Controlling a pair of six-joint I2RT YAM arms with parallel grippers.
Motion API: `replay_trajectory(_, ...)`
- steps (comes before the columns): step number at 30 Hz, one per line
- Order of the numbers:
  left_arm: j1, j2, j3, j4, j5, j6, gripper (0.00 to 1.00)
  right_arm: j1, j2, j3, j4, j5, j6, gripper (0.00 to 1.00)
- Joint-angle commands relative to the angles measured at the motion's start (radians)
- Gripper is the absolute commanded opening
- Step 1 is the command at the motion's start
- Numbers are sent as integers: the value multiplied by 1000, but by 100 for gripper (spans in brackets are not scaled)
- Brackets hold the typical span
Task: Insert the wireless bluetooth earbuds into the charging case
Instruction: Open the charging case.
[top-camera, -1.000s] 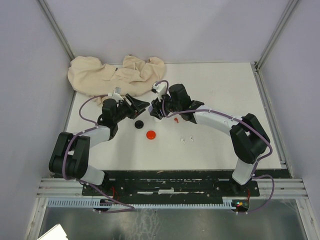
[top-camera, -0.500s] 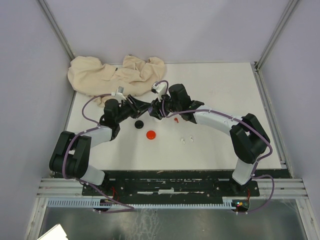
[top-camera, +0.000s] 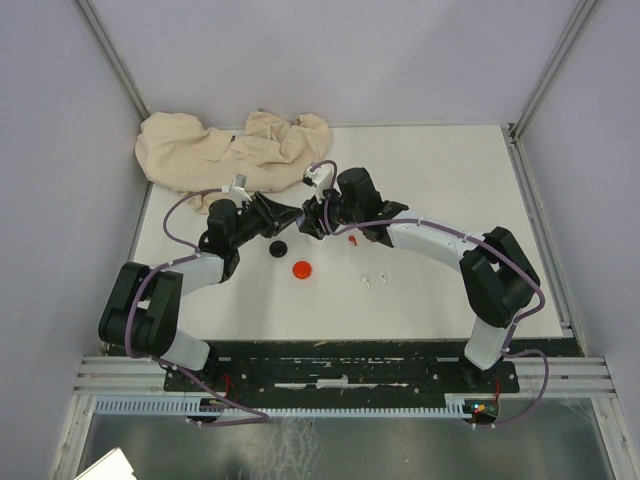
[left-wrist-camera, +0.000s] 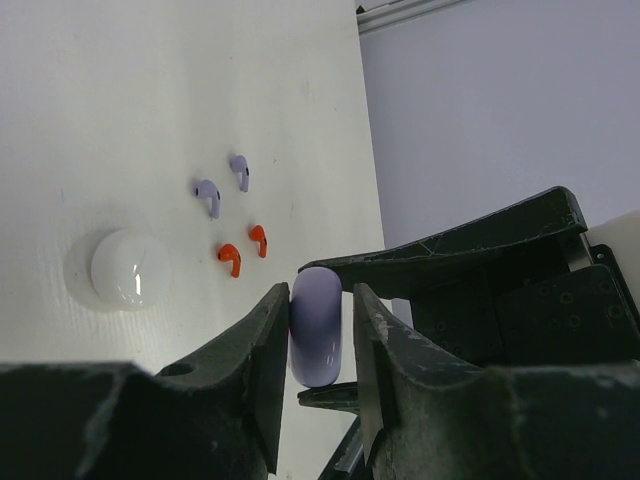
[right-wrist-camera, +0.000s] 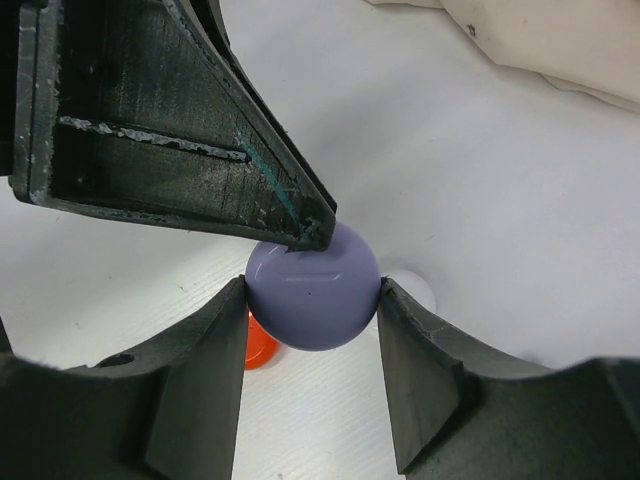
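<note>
Left tool (left-wrist-camera: 320, 296), right tool (right-wrist-camera: 310, 292) pinch purple case (left-wrist-camera: 318, 345); red earbuds (left-wrist-camera: 231, 258), cloth (top-camera: 230, 150) nearby.

The round orange-red disc (right-wrist-camera: 262, 345) hides mostly behind the smooth purple round case (right-wrist-camera: 312, 298) (only a sliver shows), and the crumpled cream cloth (right-wrist-camera: 560, 40) runs off the top edge.

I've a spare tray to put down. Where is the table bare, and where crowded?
Bare: the right half of the table, between the right arm and the back edge; also the near strip in front of the red case. Crowded: the middle, around the purple case, black case and white earbuds; the cloth fills the back-left corner.
</note>
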Motion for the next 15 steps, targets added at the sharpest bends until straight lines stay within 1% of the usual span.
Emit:
replay_trajectory(1, -15, -9, -12, 84, 26, -29, 38, 2, -3, 38, 43, -13, 14, 9)
replay_trajectory(8, -18, -15, -17, 88, 29, -28, 37, 2, 4, 43, 43, -15, 19, 9)
replay_trajectory(13, -20, -14, -23, 98, 29, -27, 30, 3, 7, 48, 41, -13, 23, 9)
replay_trajectory(15, -20, -14, -24, 102, 30, -27, 24, 2, 8, 51, 40, -14, 26, 9)
